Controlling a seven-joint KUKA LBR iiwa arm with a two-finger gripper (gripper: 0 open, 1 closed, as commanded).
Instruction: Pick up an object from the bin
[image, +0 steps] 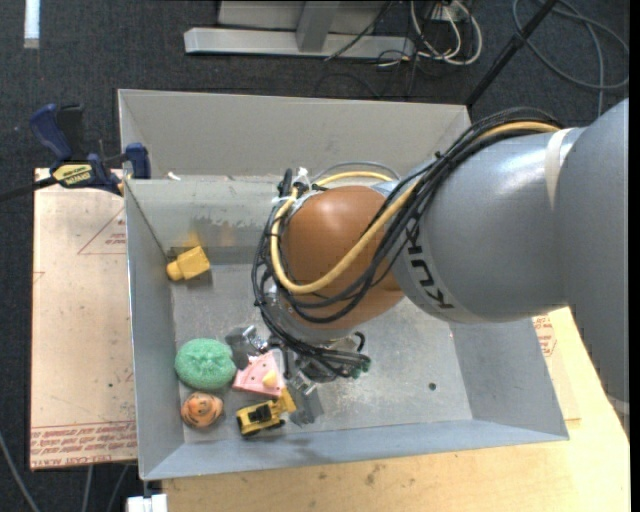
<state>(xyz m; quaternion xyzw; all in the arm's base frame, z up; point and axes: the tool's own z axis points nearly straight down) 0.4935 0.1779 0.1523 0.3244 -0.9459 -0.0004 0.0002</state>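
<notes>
The end effector (295, 372) is seen low over the floor of the bin (150, 330), in its lower-left part. It is carried under a rounded orange cover (335, 250) that is looped about with yellow and black cables (300, 285). From there the thick grey arm (520, 230) is stretched out across the bin's right rim.

Against the left wall, towards the upper-left corner, a yellow block (188, 263) is laid apart from the rest. In the lower-left corner a small cluster is gathered. A green domed lump (205, 362) is placed nearest the left wall, with an orange-brown round piece (202, 408) just below it. A pink wedge with dots (260, 375) is set just right of the green lump, and a small yellow toy vehicle (262, 415) lies by the lower edge. The pink wedge is the thing closest to the end effector, whose dark parts are seen just beside it; contact cannot be confirmed. The right half of the bin floor is left bare.

The upper part of the end effector is covered by the orange cover and cables, so whether it is wide or narrow cannot be told, nor whether anything is held.
</notes>
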